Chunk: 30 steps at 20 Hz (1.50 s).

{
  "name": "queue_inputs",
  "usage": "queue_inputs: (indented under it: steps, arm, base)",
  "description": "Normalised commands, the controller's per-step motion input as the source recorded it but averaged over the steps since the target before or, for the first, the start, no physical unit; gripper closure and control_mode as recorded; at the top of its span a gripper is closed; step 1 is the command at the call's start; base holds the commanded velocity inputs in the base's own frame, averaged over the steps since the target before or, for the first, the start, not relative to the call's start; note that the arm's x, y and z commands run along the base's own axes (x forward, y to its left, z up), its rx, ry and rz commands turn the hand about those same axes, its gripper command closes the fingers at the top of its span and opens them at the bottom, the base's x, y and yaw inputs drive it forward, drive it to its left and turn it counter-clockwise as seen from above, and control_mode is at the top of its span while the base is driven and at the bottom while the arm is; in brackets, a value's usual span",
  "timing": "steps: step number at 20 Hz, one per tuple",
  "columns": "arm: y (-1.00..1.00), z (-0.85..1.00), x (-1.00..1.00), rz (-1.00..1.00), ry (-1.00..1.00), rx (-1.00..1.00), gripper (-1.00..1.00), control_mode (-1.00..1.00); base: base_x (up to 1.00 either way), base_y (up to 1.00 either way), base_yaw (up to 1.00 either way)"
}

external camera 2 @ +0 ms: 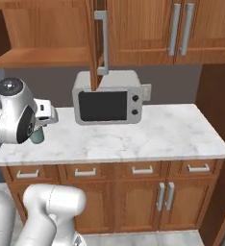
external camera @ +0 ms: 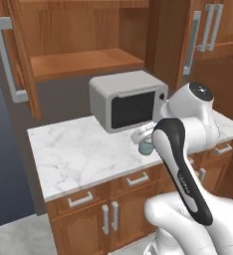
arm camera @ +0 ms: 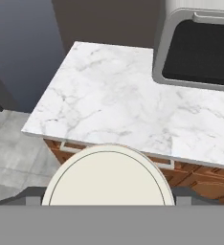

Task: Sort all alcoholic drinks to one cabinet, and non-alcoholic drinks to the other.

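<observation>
Above the marble counter (external camera: 83, 149), beside the microwave (external camera: 126, 99), an open upper cabinet (external camera: 83, 62) shows a bare shelf. Gripper (arm camera: 108, 201) holds the teal cup (external camera 2: 36, 137), jaws set wide around its whitish lid (arm camera: 108, 174), lifted near the counter's front edge. Judging by this, the cup isn't shelved yet; most of the sorting looks undone.

A smooth white grey-veined marble look is being shown by the counter top (external camera: 78, 149), warm grained wood by the cabinets (external camera 2: 138, 29) with satiny grey metal handles (external camera 2: 179, 29), matt grey casing and glossy dark glass by the microwave (external camera 2: 109, 98), and translucent teal plastic with a matt whitish lid by the cup (external camera: 147, 147).
</observation>
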Motion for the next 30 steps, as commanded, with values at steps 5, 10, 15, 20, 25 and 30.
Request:
queue_inputs:
  steps: [5, 10, 15, 20, 25, 30]
  arm:
    - [0.00, 0.00, 0.00, 0.00, 0.00, 0.00, 1.00, 1.00]
    - [0.00, 0.00, 0.00, 0.00, 0.00, 0.00, 1.00, 1.00]
    - [0.00, 0.00, 0.00, 0.00, 0.00, 0.00, 1.00, 1.00]
    - [0.00, 0.00, 0.00, 0.00, 0.00, 0.00, 1.00, 1.00]
    - [0.00, 0.20, 0.00, 0.01, -0.14, 0.00, 1.00, -1.00]
    - [0.01, 0.83, 0.45, -0.06, -0.24, 0.00, 1.00, -1.00]
  base:
    - [0.20, 0.00, 0.35]
    - [0.14, 0.04, 0.11]
    - [0.76, 0.00, 0.01]
    - [0.32, 0.00, 0.04]
    - [0.00, 0.00, 0.00]
    - [0.00, 0.00, 0.00]
